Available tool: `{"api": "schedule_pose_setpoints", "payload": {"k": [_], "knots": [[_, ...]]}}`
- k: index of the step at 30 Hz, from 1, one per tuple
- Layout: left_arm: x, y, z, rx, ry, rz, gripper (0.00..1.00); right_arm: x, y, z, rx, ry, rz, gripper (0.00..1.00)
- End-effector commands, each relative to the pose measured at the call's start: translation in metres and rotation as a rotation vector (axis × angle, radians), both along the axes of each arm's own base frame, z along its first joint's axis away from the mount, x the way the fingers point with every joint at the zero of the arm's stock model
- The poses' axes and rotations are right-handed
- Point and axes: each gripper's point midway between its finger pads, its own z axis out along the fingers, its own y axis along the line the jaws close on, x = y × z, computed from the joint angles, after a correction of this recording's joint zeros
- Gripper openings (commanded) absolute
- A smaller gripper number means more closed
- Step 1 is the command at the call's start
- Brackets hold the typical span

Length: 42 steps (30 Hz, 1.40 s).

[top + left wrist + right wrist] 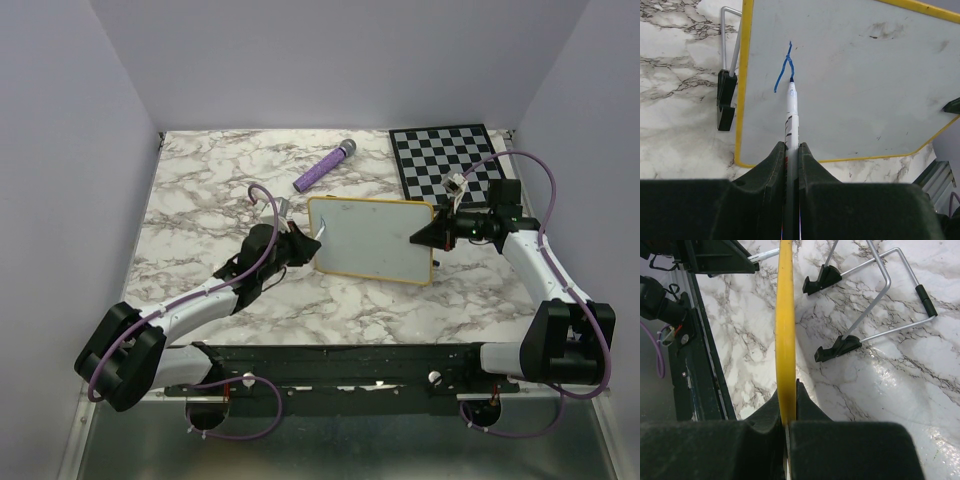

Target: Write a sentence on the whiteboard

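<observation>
The whiteboard (375, 240) is seen held up off its wire stand (875, 300) over the middle of the marbled surface (200, 190). Its right edge is clamped in the jaws of the right gripper (786, 390). A marker (791, 107) is pinched tight in the jaws of the left gripper (790, 147), its tip set against the board near the left edge. Only the first blue strokes of the sentence (785, 70) are laid down; nearly all the lettering is judged yet to be written.
</observation>
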Motion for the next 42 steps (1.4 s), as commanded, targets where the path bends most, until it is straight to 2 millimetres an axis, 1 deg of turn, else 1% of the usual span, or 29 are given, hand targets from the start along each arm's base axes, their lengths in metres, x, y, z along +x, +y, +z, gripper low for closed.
{"api": "schedule_pose_setpoints", "payload": {"k": [1,7,19,32,38,42], "knots": [[-0.006,-0.002,-0.011,0.013,0.037,-0.032,0.0,0.002,-0.003,-0.006,-0.025,-0.007,-0.004,0.01],[-0.009,-0.005,-0.015,0.018,0.054,-0.045,0.0,0.002,-0.003,-0.006,-0.025,-0.005,-0.004,0.01],[-0.01,-0.008,-0.015,0.018,0.06,-0.06,0.0,0.002,-0.002,-0.006,-0.024,-0.005,-0.003,0.01],[0.003,-0.014,0.005,0.018,0.02,-0.055,0.0,0.002,-0.002,-0.005,-0.024,-0.007,-0.003,0.01],[0.007,-0.014,0.007,0.027,0.014,-0.046,0.0,0.002,-0.002,-0.006,-0.023,-0.007,-0.002,0.01],[0.012,-0.015,0.014,0.029,-0.002,-0.043,0.0,0.002,-0.002,-0.006,-0.023,-0.007,-0.002,0.01]]}}
